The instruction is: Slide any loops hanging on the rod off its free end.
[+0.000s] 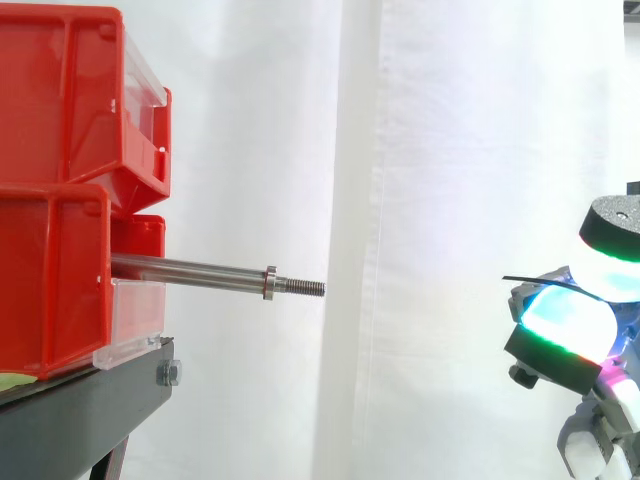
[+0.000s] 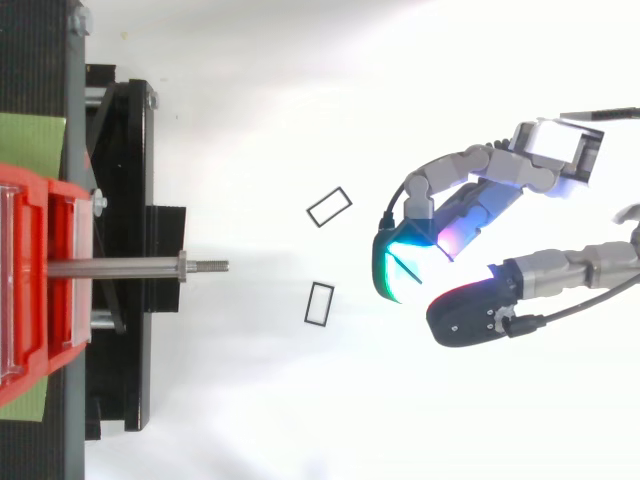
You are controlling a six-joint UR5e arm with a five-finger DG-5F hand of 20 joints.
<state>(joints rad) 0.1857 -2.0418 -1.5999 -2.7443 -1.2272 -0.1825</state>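
A steel rod [image 1: 200, 270] juts right from between the red bins [image 1: 60, 120], ending in a collar and a threaded tip [image 2: 208, 266]. Nothing hangs on it. My hand [image 2: 480, 195] is well to the right of the tip and a little lower. Its glowing pads [image 1: 565, 320] pinch a thin black loop [image 1: 535, 280], seen edge-on. Two more black rectangular loops [image 2: 329, 207] [image 2: 319, 303] lie on the white floor between the rod's tip and the hand.
The bins stand stacked on a black stand [image 2: 120, 200] at the left. A green sheet [image 2: 30, 145] lies under them. A white curtain [image 1: 450, 150] hangs behind, and open space separates the rod from the hand.
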